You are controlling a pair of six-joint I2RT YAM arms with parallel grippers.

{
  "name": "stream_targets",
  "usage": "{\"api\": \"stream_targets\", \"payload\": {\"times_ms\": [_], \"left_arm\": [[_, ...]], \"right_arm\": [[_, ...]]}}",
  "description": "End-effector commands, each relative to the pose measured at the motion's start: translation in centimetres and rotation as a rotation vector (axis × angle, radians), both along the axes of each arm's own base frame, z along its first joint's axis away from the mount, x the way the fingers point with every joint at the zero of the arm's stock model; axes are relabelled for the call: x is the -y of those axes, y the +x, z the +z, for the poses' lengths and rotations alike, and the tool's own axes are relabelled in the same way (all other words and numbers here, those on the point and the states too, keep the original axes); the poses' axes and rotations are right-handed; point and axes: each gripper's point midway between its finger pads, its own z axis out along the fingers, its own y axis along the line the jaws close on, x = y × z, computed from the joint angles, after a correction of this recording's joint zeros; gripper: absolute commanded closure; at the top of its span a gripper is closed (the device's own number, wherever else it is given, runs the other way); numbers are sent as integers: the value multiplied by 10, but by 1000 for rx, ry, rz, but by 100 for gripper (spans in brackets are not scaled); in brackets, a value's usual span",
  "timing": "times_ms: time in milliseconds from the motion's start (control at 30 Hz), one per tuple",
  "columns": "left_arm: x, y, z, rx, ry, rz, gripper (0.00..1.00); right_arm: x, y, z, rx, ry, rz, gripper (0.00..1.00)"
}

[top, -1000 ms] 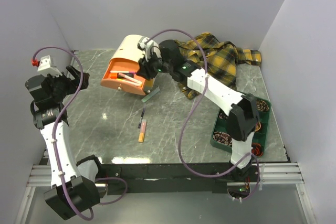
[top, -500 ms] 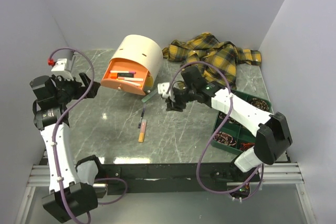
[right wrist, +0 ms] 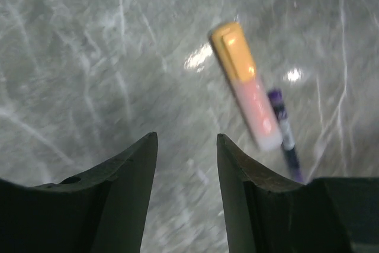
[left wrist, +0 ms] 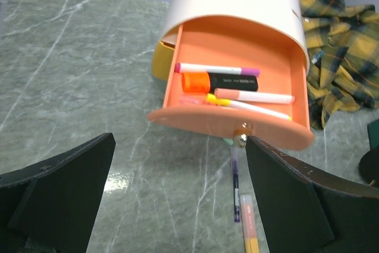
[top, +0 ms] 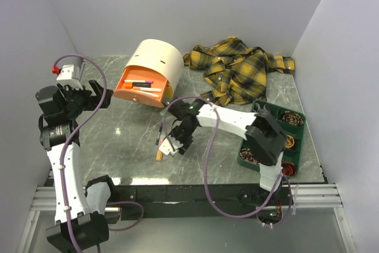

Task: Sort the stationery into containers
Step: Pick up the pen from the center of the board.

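Observation:
The cream drum box [top: 157, 62] lies on its side with its orange drawer [top: 135, 93] pulled open. In the left wrist view the drawer [left wrist: 195, 45] holds a white-and-purple marker, an orange-and-black highlighter [left wrist: 222, 80], a pink-white marker and a yellow one. A pink-and-orange highlighter [top: 160, 148] and a thin purple pen [top: 160, 130] lie on the table in front of it. My right gripper [top: 172, 145] is open and empty, low over the table just right of the highlighter [right wrist: 246, 87] and the pen [right wrist: 284, 135]. My left gripper [top: 98, 96] is open and empty, left of the drawer.
A yellow-and-black plaid shirt [top: 237, 72] lies at the back right. The dark green divided tray [top: 299, 119] with coiled rubber bands stands at the right edge. A pale green bit [left wrist: 227, 141] shows under the drawer's front. White walls close in the table.
My right gripper has swung from the drawer box down to the table beside the pink-and-orange highlighter. The left arm has shifted only slightly.

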Motion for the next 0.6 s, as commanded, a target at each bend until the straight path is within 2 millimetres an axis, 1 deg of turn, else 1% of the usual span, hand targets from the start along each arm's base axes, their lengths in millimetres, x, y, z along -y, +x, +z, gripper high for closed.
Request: {"api": "stream_targets", "payload": {"times_ms": [0,33,100,167,267,300,333,367,433,500,533,567], "left_arm": [[-10,12,47,116,2,52,1],[-8,11,51,119,-6,42,1],[-6,9,52,120,-9,34,1],[-1,3,52,121,-5,17,1],[1,-2,48,112,-4,14,1],[2,-4,47,109,-7,13,0],[4,-6,46,109,-8,12,1],[5,-7,44,100,-10,9,1],[9,-11,43,97,-16,4,1],[12,-13,42,92,-20,-4,0],[13,-14,42,92,-21,-6,1],[14,-15,42,91,-24,-7,1]], "right_arm": [[-25,-1,-10,97,-39,173,47],[-30,-3,-11,99,-38,186,47],[-43,-6,-14,108,-27,208,47],[-51,-4,-18,121,-27,214,47],[-62,-3,-22,125,-28,223,47],[-63,-3,-23,124,-34,224,47],[-68,-1,-20,134,-28,226,47],[-69,0,-25,130,-38,226,47],[-74,3,-25,142,-40,226,47],[-75,6,-31,146,-60,220,46],[-78,9,-31,156,-60,221,46],[-77,7,-39,149,-83,225,46]]}}
